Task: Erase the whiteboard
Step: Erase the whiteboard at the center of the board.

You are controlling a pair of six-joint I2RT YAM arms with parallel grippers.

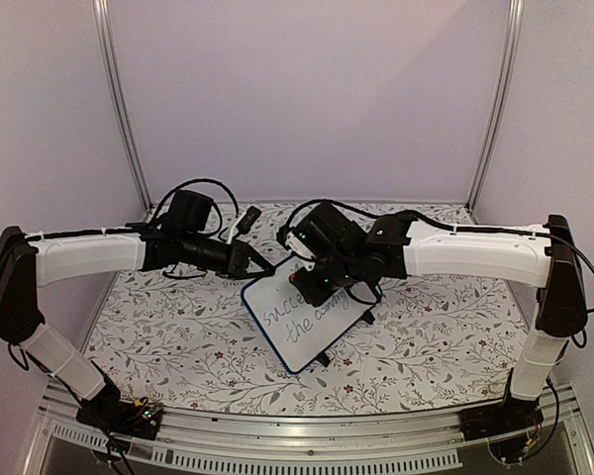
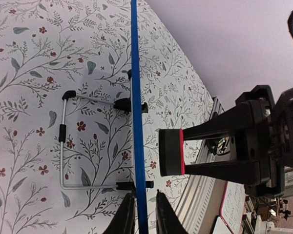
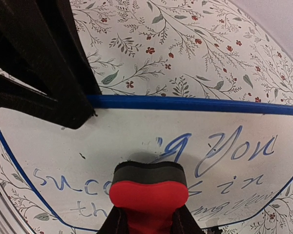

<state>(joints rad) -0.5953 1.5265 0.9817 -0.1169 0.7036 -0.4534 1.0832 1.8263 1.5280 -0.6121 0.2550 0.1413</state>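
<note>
Whiteboard stands tilted mid-bench, writing on it. Right fingers pinch red eraser, felt close to board. Left fingers straddle its blue edge; can't tell if clamped.

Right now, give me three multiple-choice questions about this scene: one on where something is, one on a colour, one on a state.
1. The eraser is: A) facing the board's written side; B) behind the board; C) lying on the table.
2. The board's frame is: A) red; B) blue; C) yellow.
3. The board is: A) wiped clean; B) written on; C) face down.
Answers: A, the right wrist view shows it over the writing; B, a blue rim runs round the white face; B, handwritten lines cross it.
</note>
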